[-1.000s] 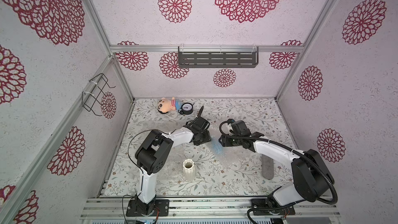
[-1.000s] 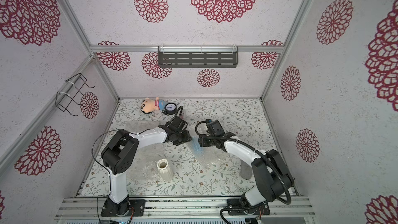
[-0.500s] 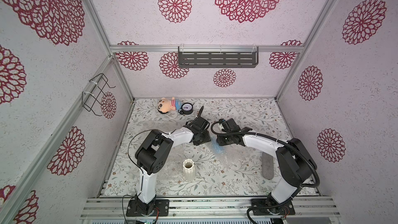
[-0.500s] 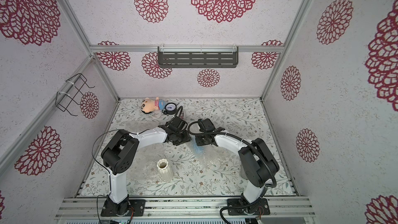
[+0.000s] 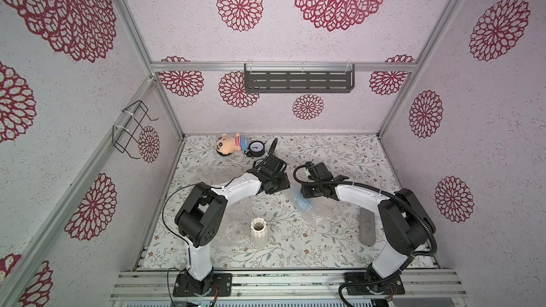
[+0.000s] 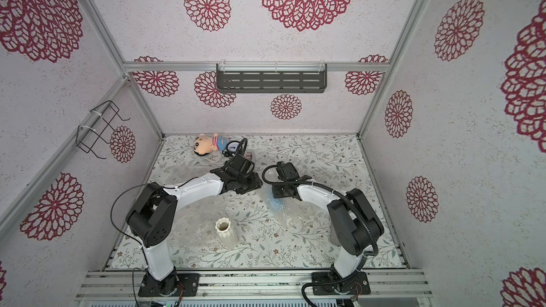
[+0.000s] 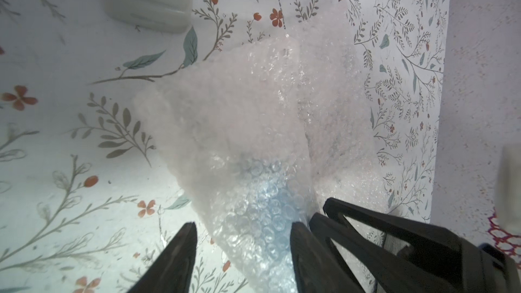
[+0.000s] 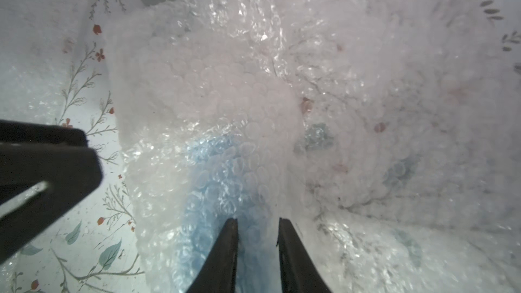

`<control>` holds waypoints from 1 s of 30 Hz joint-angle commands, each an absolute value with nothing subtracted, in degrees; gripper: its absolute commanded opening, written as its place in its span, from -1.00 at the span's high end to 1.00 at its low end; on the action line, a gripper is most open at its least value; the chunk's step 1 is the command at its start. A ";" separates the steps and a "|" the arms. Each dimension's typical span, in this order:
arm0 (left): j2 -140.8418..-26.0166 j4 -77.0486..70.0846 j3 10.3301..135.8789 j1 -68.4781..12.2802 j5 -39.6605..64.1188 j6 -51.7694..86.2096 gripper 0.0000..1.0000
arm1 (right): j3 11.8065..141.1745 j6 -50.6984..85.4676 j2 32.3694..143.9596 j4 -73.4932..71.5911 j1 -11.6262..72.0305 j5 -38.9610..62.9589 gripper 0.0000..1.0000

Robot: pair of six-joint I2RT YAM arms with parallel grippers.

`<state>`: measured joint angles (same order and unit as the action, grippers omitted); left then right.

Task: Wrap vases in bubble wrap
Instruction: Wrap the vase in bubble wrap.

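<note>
Inspecting the blue vase (image 8: 214, 181) first, I found it lying near the middle of the table (image 5: 339, 155). It showed only as a blue tint through the bubble wrap (image 8: 197, 80) folded loosely over it. The right gripper (image 8: 256, 224) had its jaws drawn close together, but opening and holding nothing, right over the vase. The left gripper (image 7: 242, 229) stood with jaws apart, straddling the same bundle from the opposite side. One of its fingers touched the wrap, and I saw a sliver of table beside the other. The two grippers were just beside each other. The cream vase (image 5: 259, 232) stood upright and bare nearer the arm bases, at the edge of a second sheet (image 5: 233, 231).

Risks, in my judgement:
- The next pinch could catch film only, so a pull could slide the wrap off the vase or roll the vase away.
- The loose fold could spring open on release.
- The crowded fingers could collide.
</note>
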<state>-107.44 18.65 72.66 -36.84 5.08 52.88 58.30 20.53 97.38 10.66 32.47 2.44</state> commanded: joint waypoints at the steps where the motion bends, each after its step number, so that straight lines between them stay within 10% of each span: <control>1: -105.56 17.86 71.22 -37.62 5.11 54.06 -0.15 | 56.28 21.87 97.55 11.67 31.36 5.31 0.41; 30: -114.32 19.14 73.73 -39.09 8.99 50.81 -0.39 | 48.12 28.92 100.57 -3.61 30.22 14.23 0.31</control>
